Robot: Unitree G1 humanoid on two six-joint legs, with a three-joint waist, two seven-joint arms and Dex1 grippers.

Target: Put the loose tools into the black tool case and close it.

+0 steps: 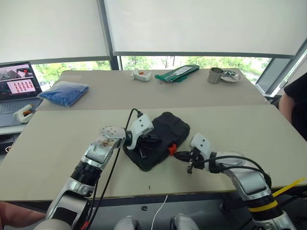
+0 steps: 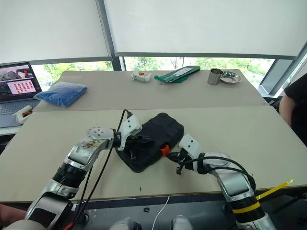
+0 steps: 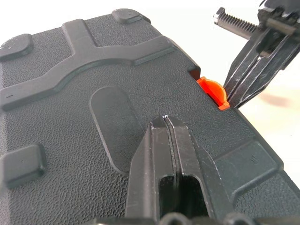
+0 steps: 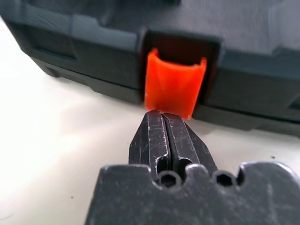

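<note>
The black tool case [image 1: 170, 125] lies shut on the table in front of me, ribbed shell up, and the loose tools are out of view. My left gripper [image 3: 165, 120] is shut, its tips resting on the lid [image 3: 84, 89] near the latch side. The orange latch [image 4: 173, 86] sits in its notch on the case's near edge. My right gripper [image 4: 163, 115] is also shut and empty, its tips right at the lower edge of the latch. In the left eye view it [image 1: 179, 155] stands on the table just right of the latch [image 1: 172, 149].
On the far table are a blue bag [image 1: 64, 92], a white object [image 1: 140, 74], a green packet [image 1: 176, 73], a metal cup [image 1: 215, 75] and a dish [image 1: 231, 76]; a laptop is on a separate surface at the left. A person [image 1: 295, 103] stands at the right edge.
</note>
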